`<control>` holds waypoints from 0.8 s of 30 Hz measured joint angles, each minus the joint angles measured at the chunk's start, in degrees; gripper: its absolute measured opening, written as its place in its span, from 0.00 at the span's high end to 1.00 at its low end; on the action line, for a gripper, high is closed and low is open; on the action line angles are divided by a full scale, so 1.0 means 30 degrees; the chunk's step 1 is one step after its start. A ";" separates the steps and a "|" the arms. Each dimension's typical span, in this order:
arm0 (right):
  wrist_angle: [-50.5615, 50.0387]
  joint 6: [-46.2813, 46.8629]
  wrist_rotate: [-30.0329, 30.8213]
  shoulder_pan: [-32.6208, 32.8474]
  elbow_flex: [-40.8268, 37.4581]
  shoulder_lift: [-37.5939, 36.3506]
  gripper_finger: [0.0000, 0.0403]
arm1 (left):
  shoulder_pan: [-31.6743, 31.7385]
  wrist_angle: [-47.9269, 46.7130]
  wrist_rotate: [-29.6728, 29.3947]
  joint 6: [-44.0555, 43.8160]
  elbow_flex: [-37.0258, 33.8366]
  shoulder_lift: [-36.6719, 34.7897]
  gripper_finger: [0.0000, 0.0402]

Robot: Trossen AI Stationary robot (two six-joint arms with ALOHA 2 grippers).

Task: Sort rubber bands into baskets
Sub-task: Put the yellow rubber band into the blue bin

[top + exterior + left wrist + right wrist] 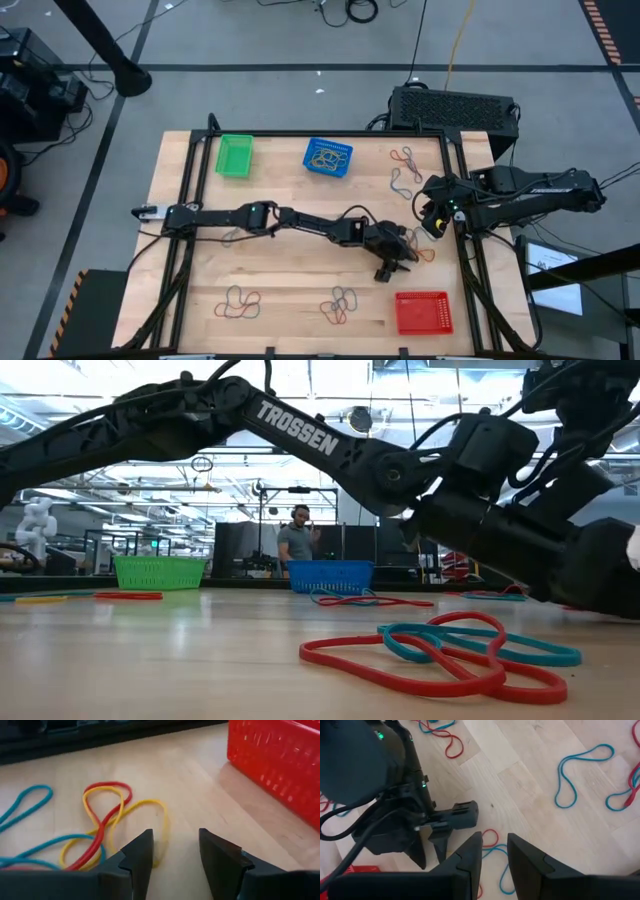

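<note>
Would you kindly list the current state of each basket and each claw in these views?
green basket: upright, looks empty
blue basket: upright, holds rubber bands
red basket: upright, empty
left claw: open, empty, low over a yellow band
right claw: slightly parted, holding nothing, above the table

Smooth pale wood table [300, 280], glossy red plastic mesh basket [280, 755], matt rubber bands [107, 820], matt black fingers [137, 857].

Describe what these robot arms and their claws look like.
Two dark, jointed arms. One bears white TROSSEN lettering in the low view. Black cables run along them, and small green lights glow near the right claw. The left claw has two black wedge-shaped fingers.
</note>
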 joint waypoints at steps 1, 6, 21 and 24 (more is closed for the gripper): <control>-0.0007 -0.0014 0.0007 0.0000 0.0007 0.0000 0.79 | 0.0058 -0.0138 0.0128 0.0008 0.0007 -0.0007 0.59; -0.0007 -0.0056 0.0005 0.0000 0.0007 0.0000 0.79 | 0.0081 -0.0495 0.0067 0.0052 0.0015 -0.0034 0.59; -0.0007 -0.0131 0.0005 0.0000 0.0007 0.0000 0.79 | 0.0118 -0.0582 -0.0558 0.0637 -0.0036 -0.0078 0.98; -0.0003 -0.0216 0.0000 0.0000 0.0007 0.0006 0.79 | 0.0133 -0.1104 -0.0390 0.0694 -0.0104 -0.0495 0.99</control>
